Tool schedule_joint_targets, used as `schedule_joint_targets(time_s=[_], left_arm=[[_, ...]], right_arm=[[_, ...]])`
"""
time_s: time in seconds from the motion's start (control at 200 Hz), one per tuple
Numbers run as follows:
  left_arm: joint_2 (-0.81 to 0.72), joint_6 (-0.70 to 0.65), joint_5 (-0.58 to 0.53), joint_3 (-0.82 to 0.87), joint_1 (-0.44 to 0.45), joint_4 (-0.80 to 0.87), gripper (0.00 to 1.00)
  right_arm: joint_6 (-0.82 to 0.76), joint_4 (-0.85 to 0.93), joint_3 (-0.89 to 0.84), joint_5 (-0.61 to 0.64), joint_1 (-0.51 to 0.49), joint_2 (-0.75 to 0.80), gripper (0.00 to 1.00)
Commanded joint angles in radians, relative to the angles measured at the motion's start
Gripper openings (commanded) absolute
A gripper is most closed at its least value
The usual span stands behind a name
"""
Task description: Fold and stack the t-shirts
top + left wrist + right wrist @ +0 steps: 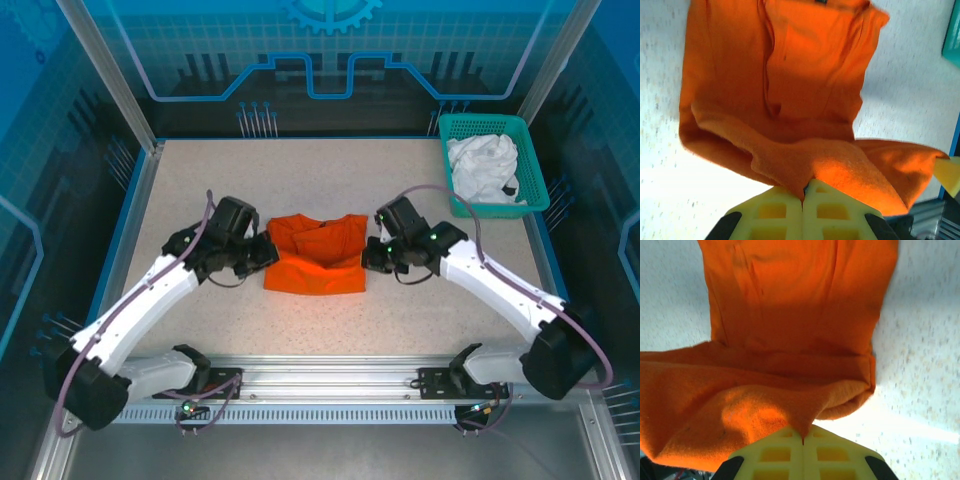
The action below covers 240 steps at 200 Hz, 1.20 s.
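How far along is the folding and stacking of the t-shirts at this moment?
Done: the orange t-shirt lies on the table and already looks narrowed to a rectangle. In hand: the left gripper and right gripper each pinch a lifted edge of it for another fold. Left: the white t-shirt lies crumpled in the teal basket, and nothing is stacked yet.

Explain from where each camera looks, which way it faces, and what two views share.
Top external: above and behind the arm bases, facing down on the table; both arms, left gripper and right gripper at the orange t-shirt; white t-shirt in the teal basket.
Left wrist: on the left arm, looking along its shut yellow fingers at the pinched cloth.
Right wrist: likewise on the right arm, its own fingers shut.
Shared: both wrist views see the orange t-shirt.
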<state>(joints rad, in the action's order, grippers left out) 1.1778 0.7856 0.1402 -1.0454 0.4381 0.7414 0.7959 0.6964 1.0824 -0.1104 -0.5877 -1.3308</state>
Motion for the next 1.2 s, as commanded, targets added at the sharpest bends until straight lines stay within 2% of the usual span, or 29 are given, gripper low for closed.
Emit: schedule_joint_targets(time_s=[0.0,0.3,0.37,0.485,0.61,0.645,0.685,0.735,0.76,0.815,0.89,0.965,1.061,1.196], left_arm=[[0.1,-0.061,0.077,-0.062,-0.064,-0.076,0.0],[0.473,-0.08,0.151,-0.221,-0.205,-0.204,0.0],[0.54,-0.09,0.135,-0.272,-0.223,-0.206,0.0],[0.652,-0.095,0.135,-0.36,-0.263,-0.211,0.0],[0.75,-0.096,0.12,-0.444,-0.301,-0.205,0.05],[0.775,-0.097,0.12,-0.469,-0.311,-0.206,0.15],[0.811,-0.103,0.129,-0.518,-0.322,-0.176,0.33],[0.85,-0.115,0.129,-0.585,-0.334,-0.123,0.36],[0.85,-0.115,0.121,-0.598,-0.339,-0.115,0.37],[0.816,-0.108,0.1,-0.581,-0.349,-0.135,0.47],[0.746,-0.105,0.068,-0.551,-0.353,-0.151,0.5],[0.662,-0.095,0.046,-0.504,-0.347,-0.165,0.5],[0.533,-0.084,0.033,-0.395,-0.306,-0.217,0.5],[0.414,-0.052,0.006,-0.239,-0.201,-0.298,0.4]], right_arm=[[-0.053,0.022,0.102,-0.036,0.064,-0.095,0.0],[-0.047,-0.021,0.319,-0.108,0.209,-0.451,0.0],[-0.041,-0.04,0.38,-0.16,0.233,-0.535,0.0],[-0.041,0.001,0.517,-0.156,0.26,-0.669,0.01],[-0.027,0.031,0.642,-0.193,0.289,-0.795,0.05],[-0.022,0.046,0.674,-0.184,0.297,-0.82,0.09],[-0.019,0.065,0.709,-0.173,0.303,-0.847,0.23],[-0.019,0.102,0.767,-0.174,0.308,-0.88,0.39],[-0.025,0.107,0.789,-0.181,0.312,-0.889,0.43],[-0.04,0.111,0.819,-0.173,0.314,-0.884,0.55],[-0.059,0.13,0.84,-0.145,0.319,-0.852,0.59],[-0.067,0.116,0.796,-0.109,0.314,-0.777,0.59],[-0.066,0.03,0.631,-0.127,0.282,-0.648,0.55],[-0.027,-0.151,0.388,-0.196,0.211,-0.511,0.43]])
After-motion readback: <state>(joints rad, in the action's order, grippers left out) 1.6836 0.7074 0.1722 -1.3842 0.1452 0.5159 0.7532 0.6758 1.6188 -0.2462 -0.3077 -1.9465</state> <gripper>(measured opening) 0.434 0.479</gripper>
